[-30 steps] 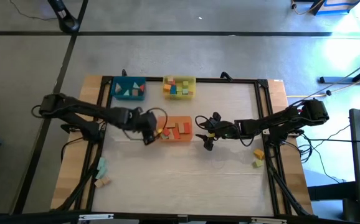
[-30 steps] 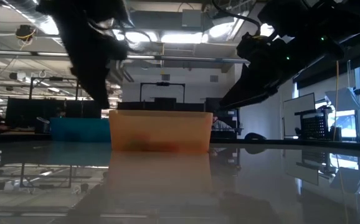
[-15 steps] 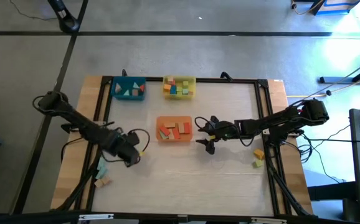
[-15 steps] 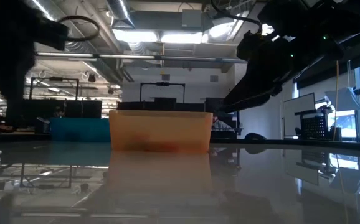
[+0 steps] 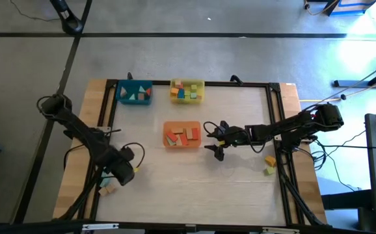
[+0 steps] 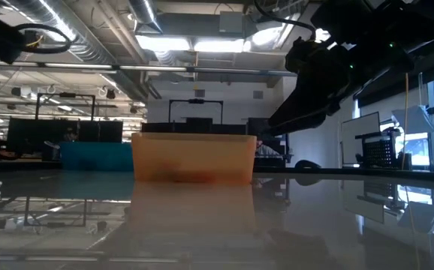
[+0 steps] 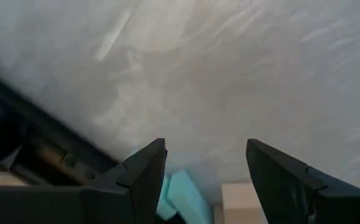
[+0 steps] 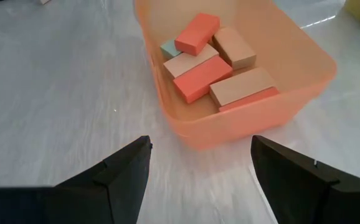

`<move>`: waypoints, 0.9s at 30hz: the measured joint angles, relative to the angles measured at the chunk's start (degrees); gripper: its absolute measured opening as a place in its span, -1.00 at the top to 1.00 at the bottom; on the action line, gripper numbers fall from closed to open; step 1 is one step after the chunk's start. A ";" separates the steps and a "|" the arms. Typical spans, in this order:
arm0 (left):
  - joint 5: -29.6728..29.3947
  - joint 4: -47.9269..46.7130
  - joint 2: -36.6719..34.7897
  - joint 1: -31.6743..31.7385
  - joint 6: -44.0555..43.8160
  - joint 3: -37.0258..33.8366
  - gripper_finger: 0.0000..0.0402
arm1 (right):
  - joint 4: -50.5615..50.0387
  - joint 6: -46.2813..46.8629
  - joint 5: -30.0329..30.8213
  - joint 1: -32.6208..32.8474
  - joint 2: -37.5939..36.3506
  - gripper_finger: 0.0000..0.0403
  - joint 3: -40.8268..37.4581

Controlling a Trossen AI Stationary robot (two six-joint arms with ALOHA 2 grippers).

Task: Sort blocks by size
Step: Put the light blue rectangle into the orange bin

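Blocks (image 8: 208,68) inside orange tray (image 8: 304,93), seemingly blurred in low view.

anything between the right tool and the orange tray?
Nothing. Right tool, open, faces the orange tray across bare tabletop, as high and right wrist views show.

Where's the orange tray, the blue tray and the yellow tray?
orange tray (image 5: 182,144), high view, mid-table.
blue tray (image 5: 134,101), high view, at the table's far rim.
yellow tray (image 5: 188,100), high view, at the table's far rim.
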 joint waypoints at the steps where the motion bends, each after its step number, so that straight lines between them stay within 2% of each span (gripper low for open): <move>1: 0.35 -0.44 0.00 -0.40 -0.91 0.00 -0.04 | 0.02 0.00 0.00 0.00 0.00 -0.37 0.00; 13: 3.02 -1.07 0.14 -7.07 -14.73 0.00 -0.04 | 0.41 0.00 -0.02 0.00 0.00 -0.37 0.00; 18: 7.53 -0.29 0.37 -11.76 -21.55 -1.65 -0.04 | 0.46 0.00 1.14 0.00 0.02 -0.37 0.00; 22: 10.39 1.75 0.39 -14.36 -24.45 -2.66 -0.04 | 0.52 0.04 1.53 0.00 0.02 -0.37 0.00; 27: 10.15 2.15 0.39 -15.43 -25.19 -2.67 -0.04 | 0.54 0.37 1.53 0.00 0.02 -0.37 0.00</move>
